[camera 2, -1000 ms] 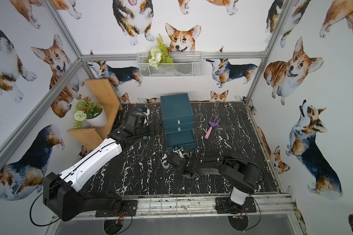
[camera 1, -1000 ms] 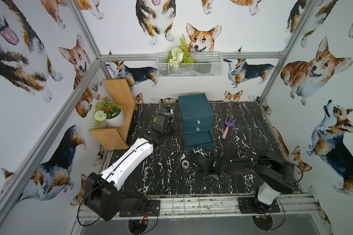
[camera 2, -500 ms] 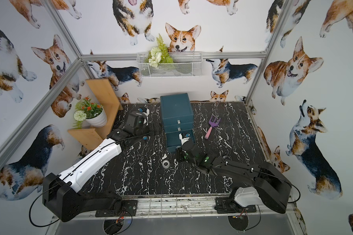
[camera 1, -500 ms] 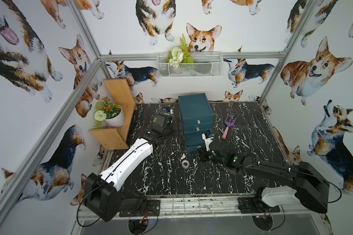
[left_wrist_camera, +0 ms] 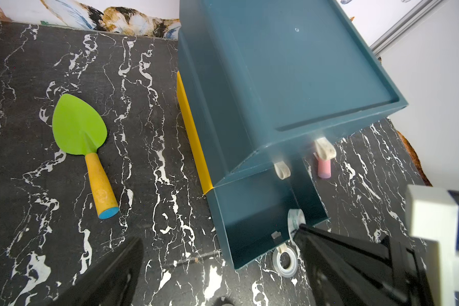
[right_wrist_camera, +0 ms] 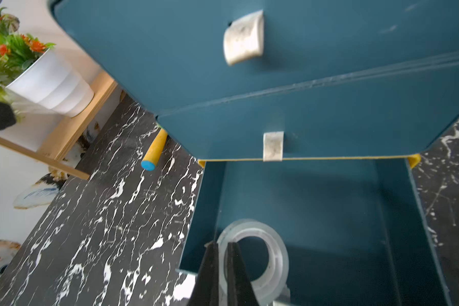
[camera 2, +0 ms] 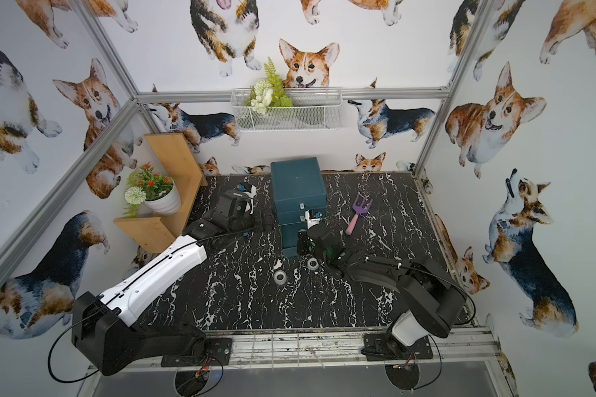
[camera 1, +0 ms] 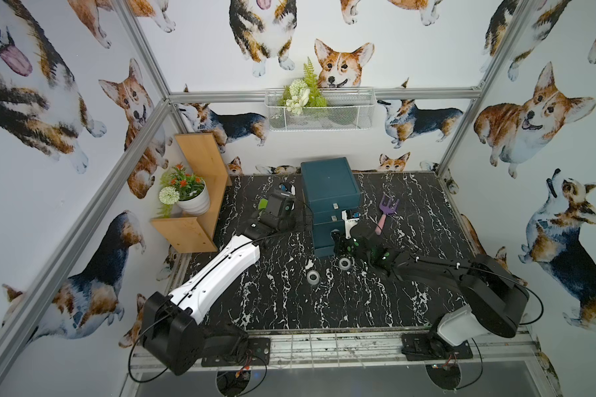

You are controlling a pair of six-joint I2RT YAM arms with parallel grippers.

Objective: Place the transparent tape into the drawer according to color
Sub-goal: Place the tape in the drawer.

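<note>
Hanging on edge inside the open bottom drawer (right_wrist_camera: 207,206), close to its front wall and one side wall, the clear tape roll (right_wrist_camera: 252,227) is held by the right gripper (right_wrist_camera: 223,245); the jaws stand almost closed, with only the ring's thin wall pinched between them; whether the roll touches the drawer floor I cannot tell.

Trouble would most likely come from that narrow, off-centre pinch. Let go on edge, the roll may wheel about; let go too near the front, it may tip over the rim onto the table (camera 1: 324,309); a finger drawn back through the hole could drag it out again. The two drawers above are shut, so the colour match cannot be checked.

The left gripper (camera 1: 283,192) stands wide open and empty beside the chest (camera 1: 329,178).

Both wrist views show the pinched roll and the otherwise bare drawer. Both top views hide that behind the arm, yet show a loose roll (camera 1: 344,263) just before the drawer and a second loose roll (camera 1: 312,277) further out. The left wrist view adds a green trowel (left_wrist_camera: 80,124) beside the chest.
</note>
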